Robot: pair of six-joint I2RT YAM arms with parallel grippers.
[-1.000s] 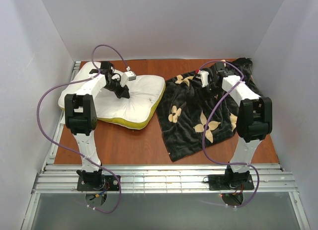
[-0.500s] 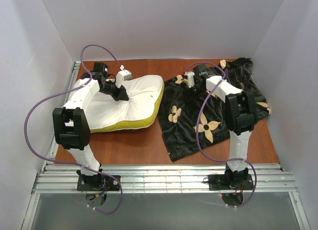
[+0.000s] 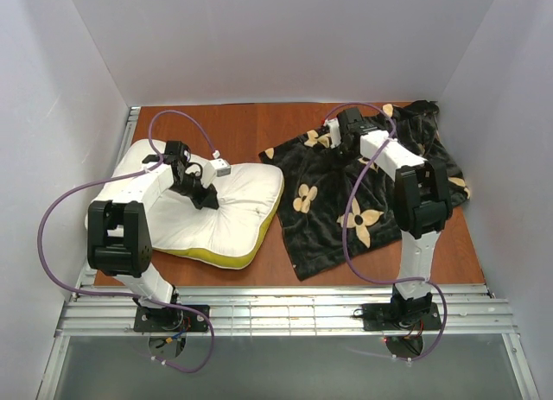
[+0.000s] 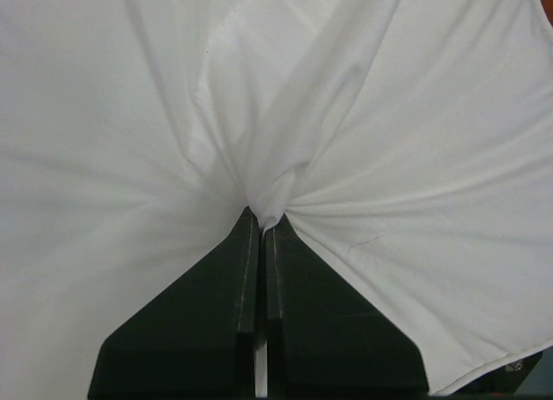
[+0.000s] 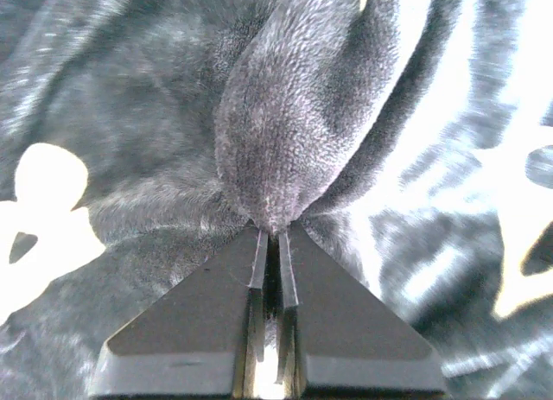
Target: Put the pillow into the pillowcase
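The white pillow (image 3: 238, 217) with its yellow band lies at the left of the brown table. My left gripper (image 3: 206, 198) is shut on a pinch of the pillow's top fabric, which bunches into creases at the tips (image 4: 262, 223) across the pillow (image 4: 389, 149). The black pillowcase (image 3: 333, 214) with tan flowers lies spread at the right, next to the pillow. My right gripper (image 3: 338, 134) is at its far edge, shut on a raised fold of the plush pillowcase (image 5: 276, 132), with the fold caught between the tips (image 5: 270, 231).
White walls close in the table (image 3: 233, 128) at the left, back and right. Aluminium rails (image 3: 285, 314) run along the near edge by the arm bases. Purple cables (image 3: 52, 236) loop beside each arm.
My right gripper has shut on the pillowcase's far edge, and the far left corner of the cloth now reaches further left. My left gripper, still shut, has drawn the pillow nearer and down flat.
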